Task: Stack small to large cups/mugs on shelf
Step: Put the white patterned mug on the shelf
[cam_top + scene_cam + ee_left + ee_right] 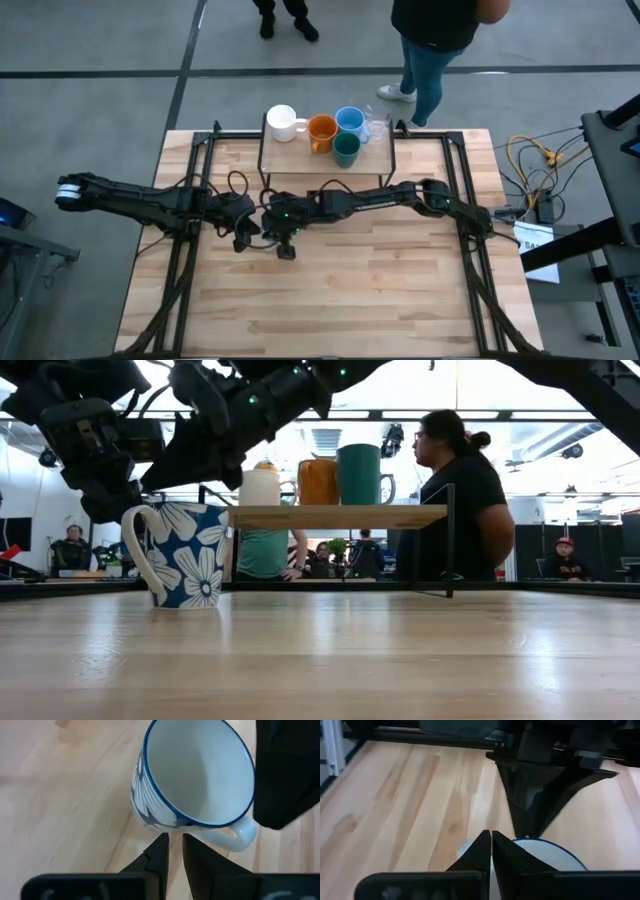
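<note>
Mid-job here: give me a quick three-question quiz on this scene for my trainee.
1. True or false: the flowered mug stands upright on the table.
2. Which cup on the shelf stands nearest the arms in the high view? A white mug, B green cup, C orange mug.
3. Fill in: the right gripper is ____.
Key: 1 true; 2 B; 3 shut.
</note>
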`<action>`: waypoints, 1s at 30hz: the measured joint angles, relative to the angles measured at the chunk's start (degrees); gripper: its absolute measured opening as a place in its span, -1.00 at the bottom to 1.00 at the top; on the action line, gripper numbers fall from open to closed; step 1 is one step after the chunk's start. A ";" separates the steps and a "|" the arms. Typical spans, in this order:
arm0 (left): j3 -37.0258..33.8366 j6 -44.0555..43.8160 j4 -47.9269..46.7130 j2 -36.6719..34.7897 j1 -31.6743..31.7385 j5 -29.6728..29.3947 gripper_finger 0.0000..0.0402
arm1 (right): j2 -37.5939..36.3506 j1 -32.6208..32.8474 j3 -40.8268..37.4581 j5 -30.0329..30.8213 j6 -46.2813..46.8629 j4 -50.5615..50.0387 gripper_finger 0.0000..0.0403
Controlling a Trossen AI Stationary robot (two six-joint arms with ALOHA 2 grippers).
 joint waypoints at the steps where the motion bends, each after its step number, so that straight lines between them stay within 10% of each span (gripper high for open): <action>1: 0.00 0.04 -0.07 0.01 0.00 0.00 -0.80 | -0.11 0.00 0.08 0.58 -0.37 -0.35 -0.96; 30: 6.06 -6.88 -7.17 0.27 -7.54 6.76 -0.80 | -14.58 -3.47 -13.15 17.09 -0.16 -8.31 -0.96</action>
